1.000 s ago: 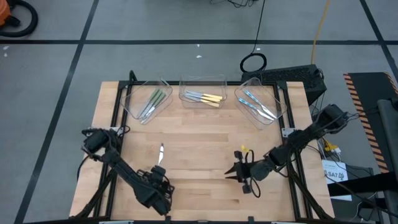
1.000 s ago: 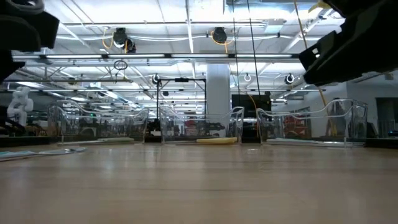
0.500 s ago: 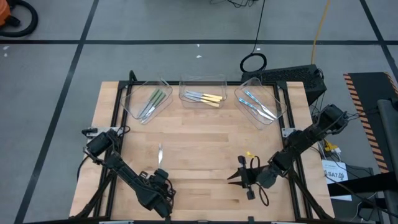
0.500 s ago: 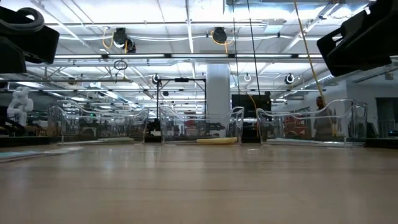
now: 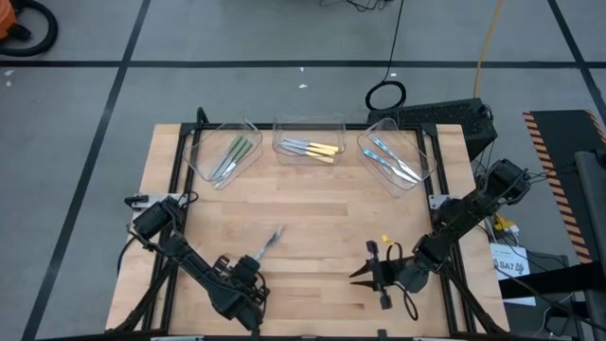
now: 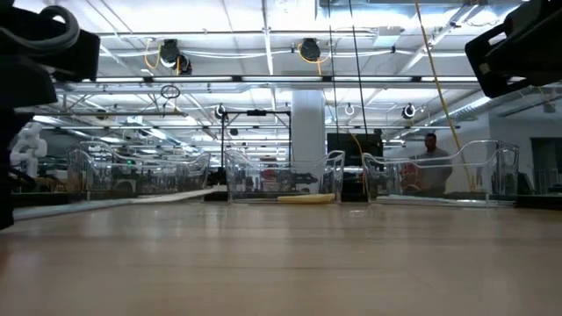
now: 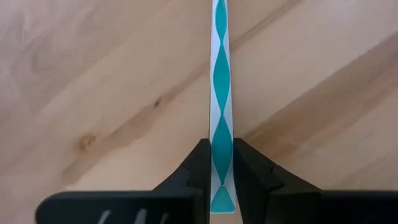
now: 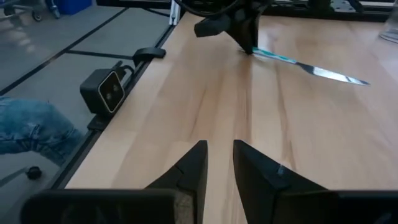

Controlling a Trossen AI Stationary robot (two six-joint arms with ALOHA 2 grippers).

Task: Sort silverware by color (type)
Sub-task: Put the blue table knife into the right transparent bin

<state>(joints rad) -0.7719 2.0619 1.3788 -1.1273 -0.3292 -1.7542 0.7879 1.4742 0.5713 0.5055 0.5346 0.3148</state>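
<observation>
On pale wood-grain table [image 5: 312,227] | left gripper [image 7: 217,177] pinching flat teal-patterned knife [image 7: 220,74] — slim | right gripper [image 8: 219,163] narrowly parted — empty

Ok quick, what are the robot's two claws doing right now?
Left gripper: closed on the handle of a teal-and-white patterned utensil on the table.
Right gripper: holding nothing that shows, with a narrow gap between its fingers.
</observation>
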